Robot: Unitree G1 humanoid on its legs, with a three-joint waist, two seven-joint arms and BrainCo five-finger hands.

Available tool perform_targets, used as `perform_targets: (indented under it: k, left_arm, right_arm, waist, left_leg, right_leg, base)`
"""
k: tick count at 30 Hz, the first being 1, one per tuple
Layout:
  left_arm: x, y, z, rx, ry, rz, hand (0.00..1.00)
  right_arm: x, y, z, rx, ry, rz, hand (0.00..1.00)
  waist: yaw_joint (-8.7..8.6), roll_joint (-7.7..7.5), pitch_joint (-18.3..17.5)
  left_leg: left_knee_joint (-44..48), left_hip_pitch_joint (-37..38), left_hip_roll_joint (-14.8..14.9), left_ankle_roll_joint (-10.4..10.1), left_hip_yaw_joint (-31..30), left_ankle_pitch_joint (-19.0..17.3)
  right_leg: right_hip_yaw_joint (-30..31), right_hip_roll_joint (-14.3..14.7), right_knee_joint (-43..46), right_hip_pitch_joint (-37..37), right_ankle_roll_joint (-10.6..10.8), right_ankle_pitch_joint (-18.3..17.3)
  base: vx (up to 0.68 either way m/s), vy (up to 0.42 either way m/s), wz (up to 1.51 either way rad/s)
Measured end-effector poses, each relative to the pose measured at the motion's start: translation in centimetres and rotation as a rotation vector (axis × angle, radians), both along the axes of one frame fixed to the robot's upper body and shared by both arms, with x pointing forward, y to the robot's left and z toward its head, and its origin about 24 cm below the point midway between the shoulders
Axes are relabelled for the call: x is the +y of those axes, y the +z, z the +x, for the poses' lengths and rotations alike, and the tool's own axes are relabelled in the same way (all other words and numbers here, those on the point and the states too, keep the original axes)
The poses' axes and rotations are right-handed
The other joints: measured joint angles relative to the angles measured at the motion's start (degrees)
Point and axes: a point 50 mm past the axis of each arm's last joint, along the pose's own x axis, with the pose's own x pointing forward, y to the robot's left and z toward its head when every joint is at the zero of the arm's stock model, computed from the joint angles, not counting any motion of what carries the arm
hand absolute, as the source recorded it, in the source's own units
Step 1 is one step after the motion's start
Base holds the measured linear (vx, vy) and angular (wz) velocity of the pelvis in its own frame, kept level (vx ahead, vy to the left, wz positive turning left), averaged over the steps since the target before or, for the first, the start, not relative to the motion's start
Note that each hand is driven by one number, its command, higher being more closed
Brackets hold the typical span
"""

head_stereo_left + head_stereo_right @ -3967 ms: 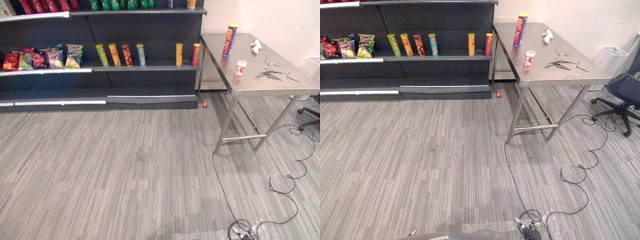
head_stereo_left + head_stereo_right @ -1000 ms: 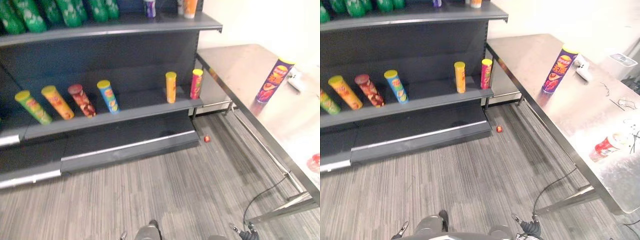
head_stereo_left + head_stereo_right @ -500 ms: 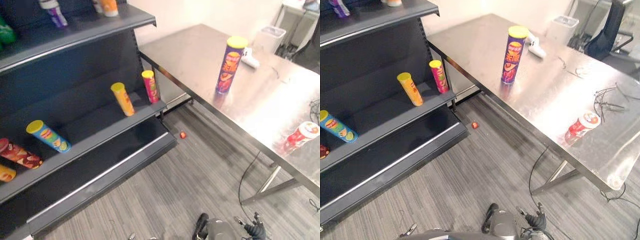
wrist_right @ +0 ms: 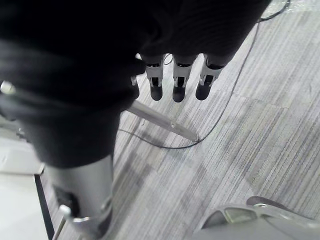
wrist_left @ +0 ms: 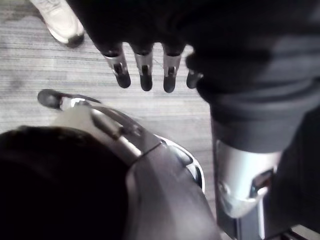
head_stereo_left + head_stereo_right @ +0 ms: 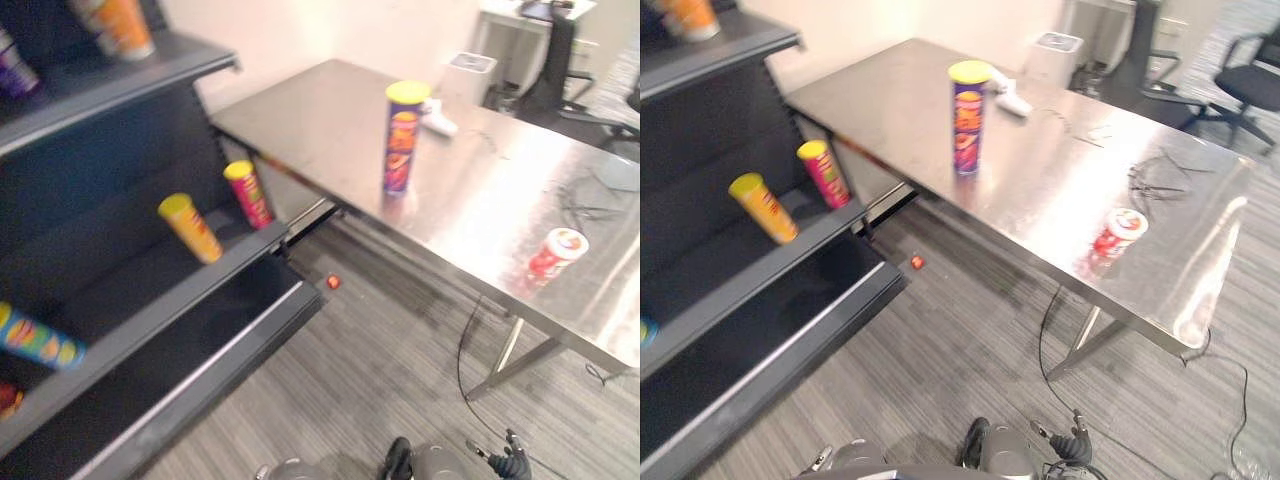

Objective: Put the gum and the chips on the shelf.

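A tall purple chips can [image 6: 404, 137] with a yellow lid stands upright on the steel table [image 6: 480, 195]. Nearer the table's front edge stands the gum [image 6: 556, 255], a small red and white bottle. The dark shelf [image 6: 130, 295] is on the left, with a yellow can [image 6: 190, 228] and a pink can [image 6: 248, 194] on its middle board. My left hand [image 5: 145, 75] hangs above the grey floor with straight fingers and holds nothing. My right hand [image 4: 180, 82] hangs the same way, open and holding nothing. Both hands are far from the table.
A small red ball [image 6: 333, 282] lies on the carpet by the shelf's corner. A white object [image 6: 438, 122] and thin dark wires [image 6: 1165, 175] lie on the table. A bin [image 6: 468, 68] and office chairs [image 6: 1250, 85] stand beyond. A person's white shoe [image 5: 57, 22] is near my left hand.
The camera has swung right and come closer to the table, so the shelf has slid to the left edge. The chips can, the gum and the shelf cans stand as before.
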Motion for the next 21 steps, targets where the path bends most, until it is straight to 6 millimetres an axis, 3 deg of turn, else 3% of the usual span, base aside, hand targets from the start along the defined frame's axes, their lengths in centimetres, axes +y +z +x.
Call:
perform_targets:
  k: [3,5,7,8,9,10,11,12,13,15,17,20,21]
  left_arm:
    - [-0.4,0.0,-0.3,-0.025,0.061,-0.024,0.0]
    - [-0.3,0.0,-0.3,-0.029,0.063,-0.019,0.0]
    - [-0.4,0.0,-0.4,-0.028,0.07,-0.018,0.0]
    - [-0.5,0.0,-0.5,-0.029,0.086,-0.021,0.0]
    - [-0.9,-0.1,-0.7,-0.02,0.104,-0.034,0.0]
    - [-0.9,-0.1,-0.7,-0.019,0.108,-0.034,0.0]
    - [-0.7,-0.1,-0.7,-0.02,0.106,-0.029,0.0]
    - [0.4,0.1,-0.9,-0.01,0.063,0.01,0.0]
    - [0.8,0.1,-1.0,-0.006,0.044,0.023,0.0]
    - [1.7,0.2,-1.2,0.019,-0.012,0.049,0.0]
    - [1.5,0.1,-1.5,0.041,-0.02,0.038,0.0]
    - [1.1,0.0,-1.4,0.051,-0.052,0.025,0.0]
    - [1.1,0.0,-1.4,0.052,-0.054,0.025,0.0]
  right_arm:
    - [-0.2,-0.3,-0.3,0.028,-0.04,0.013,0.0]
    - [-0.5,-0.4,-0.7,0.025,-0.105,0.028,0.0]
    - [-0.5,-0.4,-1.1,0.032,-0.126,0.032,0.0]
    - [-0.3,-0.6,-1.5,0.039,-0.147,0.044,0.0]
    - [-0.4,-0.6,-1.9,0.05,-0.159,0.044,0.0]
    - [-0.6,-0.7,-2.2,0.059,-0.175,0.041,0.0]
    - [-0.5,-0.7,-2.4,0.062,-0.189,0.046,0.0]
    - [0.5,-1.0,-2.9,0.076,-0.215,0.07,0.0]
    - [0.8,-1.1,-3.1,0.081,-0.226,0.075,0.0]
    - [1.6,-1.4,-3.4,0.09,-0.264,0.088,0.0]
    - [1.4,-1.3,-3.2,0.08,-0.276,0.088,0.0]
    - [1.0,-1.2,-3.1,0.07,-0.299,0.092,0.0]
    - [1.0,-1.3,-3.2,0.071,-0.3,0.093,0.0]
  waist:
    - [0.81,0.1,0.0]
    - [0.78,0.03,0.1]
    - [0.75,0.04,0.1]
    - [0.78,0.12,0.0]
    - [0.88,1.27,-0.6]
    - [1.1,1.64,-1.0]
    - [1.16,1.19,-1.3]
    - [0.77,-1.18,-1.9]
    - [0.82,-2.09,-2.5]
    - [0.62,-3.86,-3.8]
    - [-0.12,-3.57,-3.9]
    - [0.08,-2.25,-4.2]
    - [0.19,-1.95,-4.0]
  left_leg:
    - [-13.8,-0.3,-4.4,0.0,-3.7,-1.8]
    - [-30.4,-0.2,-7.4,-0.3,-10.8,-1.0]
    - [-38.6,-0.1,-8.1,-0.6,-15.1,0.6]
    - [-42.7,-0.1,-8.2,-1.4,-16.9,2.0]
    - [-45.8,0.9,-7.9,-3.6,-18.1,4.1]
    - [-45.4,1.5,-8.2,-4.4,-18.2,7.3]
    - [-44.9,2.2,-8.9,-4.2,-17.5,9.2]
    - [-45.2,4.3,-11.4,-3.3,-14.4,7.3]
    - [-45.3,5.0,-12.2,-3.2,-13.2,7.0]
    - [-46.2,7.5,-14.8,-1.2,-9.8,5.9]
    - [-47.2,8.9,-15.3,-0.6,-8.2,5.5]
    - [-47.2,9.6,-15.1,-0.3,-5.9,5.7]
    - [-47.2,9.9,-15.1,-0.3,-5.4,5.7]
  right_leg:
    - [9.6,0.7,-1.5,2.1,0.4,0.1]
    - [16.7,0.8,-1.9,2.5,1.2,-0.3]
    - [20.5,0.8,-2.2,2.5,2.2,-0.7]
    - [23.2,0.8,-2.3,2.6,3.5,-1.1]
    - [26.0,1.3,-1.7,2.6,6.0,-1.7]
    - [27.3,1.0,-1.2,2.7,7.2,-2.1]
    - [28.0,0.3,-1.2,3.1,8.1,-2.2]
    - [26.4,-3.2,-1.9,4.1,9.7,-1.7]
    - [25.4,-4.4,-2.5,4.4,10.6,-1.0]
    - [24.5,-7.4,-4.9,5.3,12.8,1.4]
    - [21.8,-8.0,-6.4,5.8,12.7,4.9]
    - [15.9,-8.1,-9.6,5.9,12.2,10.9]
    - [15.3,-8.2,-10.0,6.0,11.8,11.5]
  base:
    - [0.26,0.115,-1.71]
    - [0.25,0.237,-1.62]
    - [0.24,0.261,-1.22]
    - [0.36,0.417,-1.47]
    - [0.37,0.44,-1.32]
    - [0.33,0.401,-1.05]
    - [0.32,0.409,-0.81]
    - [0.31,0.387,-0.73]
    - [0.33,0.406,-0.8]
    - [0.23,0.265,-0.63]
    - [0.16,0.202,-0.39]
    - [0.11,0.152,-0.5]
    - [0.08,0.1,-0.53]
